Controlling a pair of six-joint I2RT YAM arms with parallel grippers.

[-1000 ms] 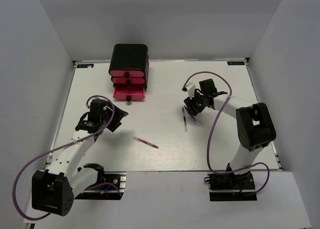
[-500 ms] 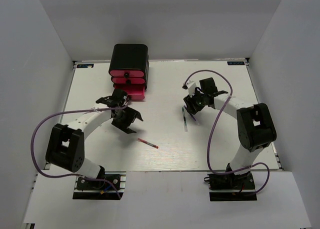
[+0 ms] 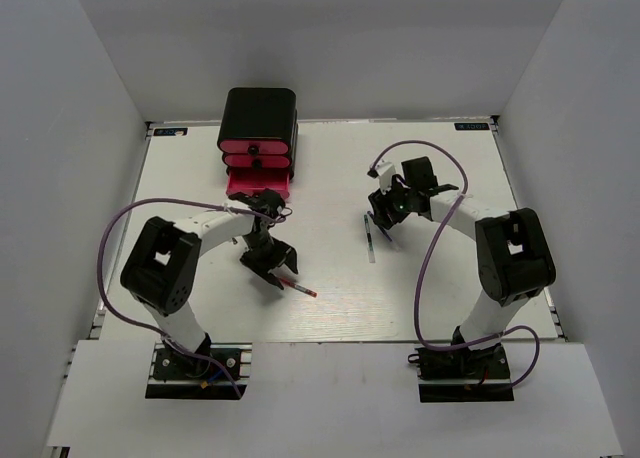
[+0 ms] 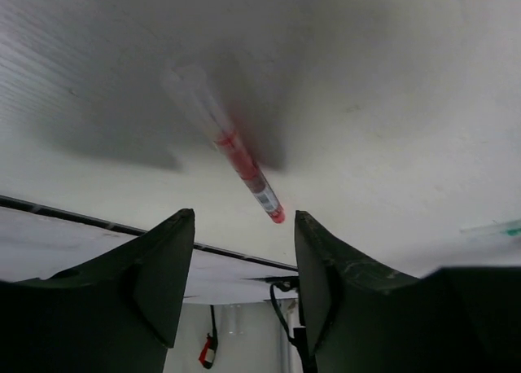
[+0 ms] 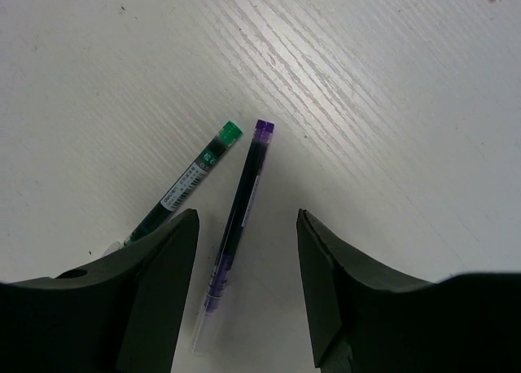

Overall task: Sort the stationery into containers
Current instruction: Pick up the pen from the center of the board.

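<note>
A thin red-and-clear pen (image 3: pixel 304 290) lies on the white table, its left end under my left gripper (image 3: pixel 272 268). In the left wrist view the pen (image 4: pixel 232 149) lies just beyond the open fingers, and nothing sits between them (image 4: pixel 244 214). My right gripper (image 3: pixel 386 214) hovers open over two thin pens. A purple pen (image 5: pixel 242 195) reaches in between the open fingertips (image 5: pixel 247 214), and a green pen (image 5: pixel 195 173) lies beside the left finger. The pink drawers (image 3: pixel 256 160) sit in the black cabinet (image 3: pixel 259 113) at the back, with the bottom drawer (image 3: pixel 258 186) pulled out.
Grey walls close in the table on the left, back and right. A black rail (image 4: pixel 122 226) runs along the table's near edge close to the red pen. Purple cables (image 3: pixel 425 268) loop off both arms.
My left arm has swung from the table's left side rightward and now hangs over the red pen. My right gripper has barely moved above the two pens.
</note>
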